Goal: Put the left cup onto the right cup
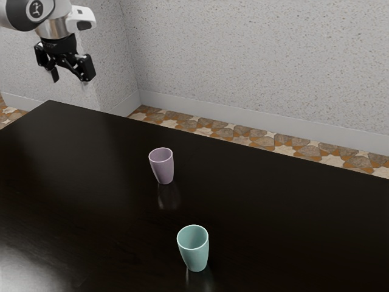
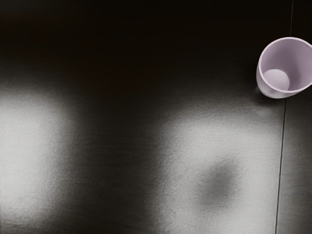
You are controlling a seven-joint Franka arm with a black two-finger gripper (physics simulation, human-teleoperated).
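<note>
In the exterior view my arm is cut off at the upper left corner, so I see just its last grey link and the black hand. My fingers (image 1: 71, 74) hang high above the far left corner of the surface (image 1: 73, 182). They stand apart and hold nothing. The surface is a dark, glossy slab that runs out of the picture on three sides.

The lilac cup (image 1: 161, 165) stands upright near the middle of the surface, well apart from my fingers, below them and toward the exterior view's right. The teal cup (image 1: 193, 247) stands upright too, nearer the camera and a little further right, apart from the lilac one. Both are smooth, tapered tumblers without handles, wider at the rim than at the base. Each throws a faint reflection on the sheen beneath it.

Behind the surface are a speckled grey wall (image 1: 255, 55), a pale skirting board (image 1: 255, 115) and a floor (image 1: 243, 131) tiled in an orange and cream pattern.

In the wrist view I look straight down at the surface (image 2: 122, 48), black with a fine grain and broad, pale, blurred patches of glare. The lilac cup (image 2: 285, 68) sits far off to one side of my hand, not under it. I see into its open mouth to its round bottom, and its outer side is clipped by the picture's edge. A thin line (image 2: 283, 146) runs across the surface past the cup, and I cannot tell what it is.
</note>
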